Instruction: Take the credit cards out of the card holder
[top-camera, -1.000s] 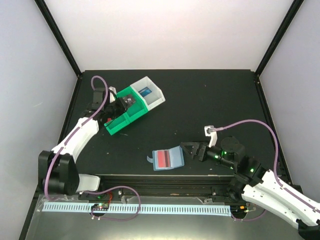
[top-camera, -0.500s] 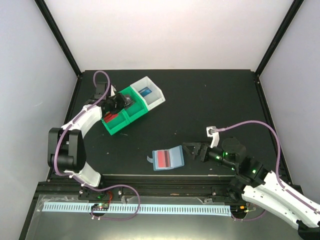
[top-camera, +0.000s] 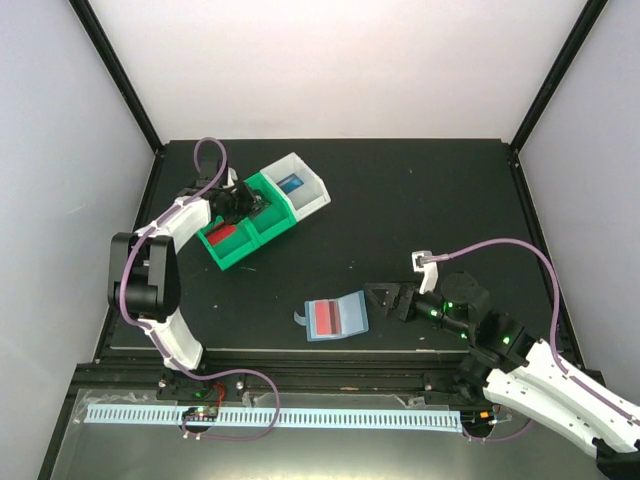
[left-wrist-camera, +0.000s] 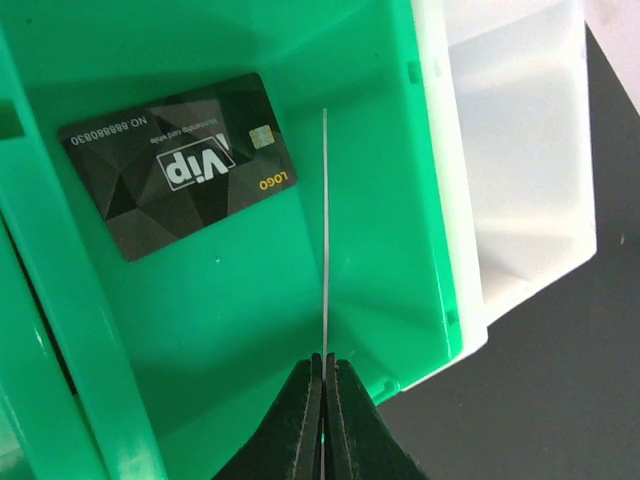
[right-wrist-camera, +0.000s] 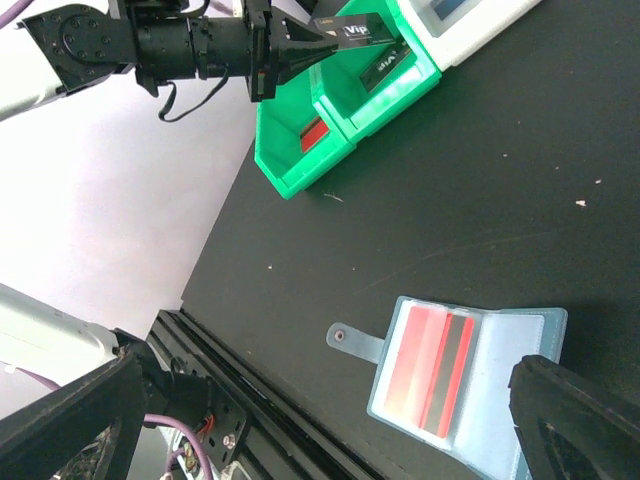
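The left arm (top-camera: 170, 218) has just swung in: left gripper (left-wrist-camera: 322, 375) now pinches a black card (left-wrist-camera: 325, 230) edge-on over the green bin (left-wrist-camera: 400, 250), so a drop looks next. Card holder (top-camera: 335, 318) lies at 6 o'clock on the desk (top-camera: 450, 200), red card (top-camera: 324, 318) still inside, right gripper (top-camera: 385, 300) spread wide at its 3 o'clock.

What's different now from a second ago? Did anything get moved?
The left arm folded, elbow swinging toward the green bin, and the left pincer, shut on a black card, edged to the right over it. The right pincer barely shifted; the card holder and its red card stayed put.
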